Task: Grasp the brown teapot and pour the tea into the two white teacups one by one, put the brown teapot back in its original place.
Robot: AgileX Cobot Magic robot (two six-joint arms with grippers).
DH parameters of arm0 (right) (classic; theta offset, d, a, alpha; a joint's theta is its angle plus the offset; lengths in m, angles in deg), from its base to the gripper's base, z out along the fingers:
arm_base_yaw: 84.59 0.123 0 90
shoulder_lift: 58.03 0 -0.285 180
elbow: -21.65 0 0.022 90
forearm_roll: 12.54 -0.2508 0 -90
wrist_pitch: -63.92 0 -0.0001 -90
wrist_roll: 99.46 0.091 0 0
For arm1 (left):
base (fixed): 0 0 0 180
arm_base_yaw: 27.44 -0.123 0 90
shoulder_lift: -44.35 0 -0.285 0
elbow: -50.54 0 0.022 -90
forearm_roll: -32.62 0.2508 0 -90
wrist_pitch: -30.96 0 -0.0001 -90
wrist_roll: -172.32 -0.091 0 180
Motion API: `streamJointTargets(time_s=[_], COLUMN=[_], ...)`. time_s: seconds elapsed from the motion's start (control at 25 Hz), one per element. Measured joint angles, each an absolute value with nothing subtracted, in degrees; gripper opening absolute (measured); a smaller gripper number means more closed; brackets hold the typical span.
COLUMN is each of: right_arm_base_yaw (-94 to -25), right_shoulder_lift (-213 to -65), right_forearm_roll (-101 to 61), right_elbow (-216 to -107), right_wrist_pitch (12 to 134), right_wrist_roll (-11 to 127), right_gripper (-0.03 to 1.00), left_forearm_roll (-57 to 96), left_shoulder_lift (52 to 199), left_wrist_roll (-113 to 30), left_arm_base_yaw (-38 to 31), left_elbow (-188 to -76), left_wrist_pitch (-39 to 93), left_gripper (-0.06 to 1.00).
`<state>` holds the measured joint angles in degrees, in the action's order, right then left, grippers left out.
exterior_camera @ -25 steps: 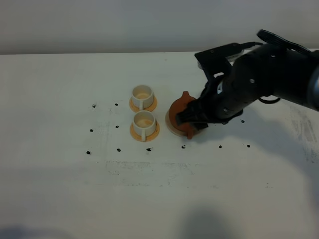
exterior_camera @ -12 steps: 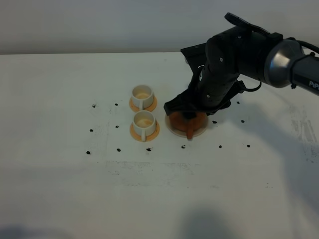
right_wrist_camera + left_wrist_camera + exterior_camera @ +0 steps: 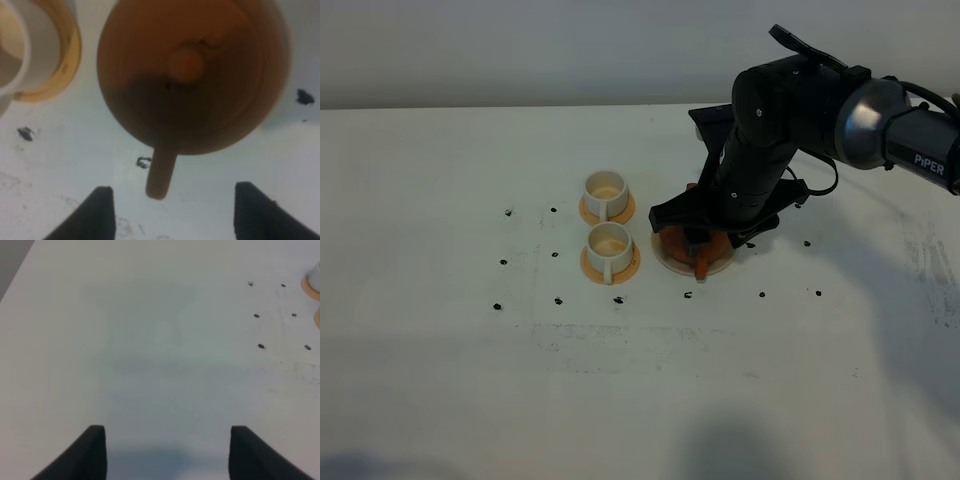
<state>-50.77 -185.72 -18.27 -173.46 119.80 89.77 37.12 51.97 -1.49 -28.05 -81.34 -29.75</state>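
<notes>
Around the round reddish-brown clay teapot (image 3: 703, 258)
Two small white teacups (image 3: 610, 243) are crowding its left; white tabletop (image 3: 720, 380) is lying open in front.

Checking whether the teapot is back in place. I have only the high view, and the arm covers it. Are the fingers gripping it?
Observer: No. The right fingers stand wide apart, either side of the handle, touching nothing.
Operator: Is the teapot upright?
Observer: Yes; the teapot sits lid-up on its white coaster.
Operator: And the left arm?
Observer: The left fingers are open above the table, holding nothing.
</notes>
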Motion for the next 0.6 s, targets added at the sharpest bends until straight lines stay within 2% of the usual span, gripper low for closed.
streamJointTargets(time_s=[0.6], right_arm_base_yaw=[-50.77], right_shoulder_lift=[-187.7], right_forearm_roll=[-18.85], right_elbow=[-173.57], right_wrist_pitch=[118.94], right_wrist_roll=[91.23], right_gripper=[0.54], left_forearm_roll=[37.12], left_shoulder_lift=[51.97], left_wrist_roll=[-1.49], left_arm_base_yaw=[-28.05], left_elbow=[-81.34], left_wrist_pitch=[-29.75], left_gripper=[0.51])
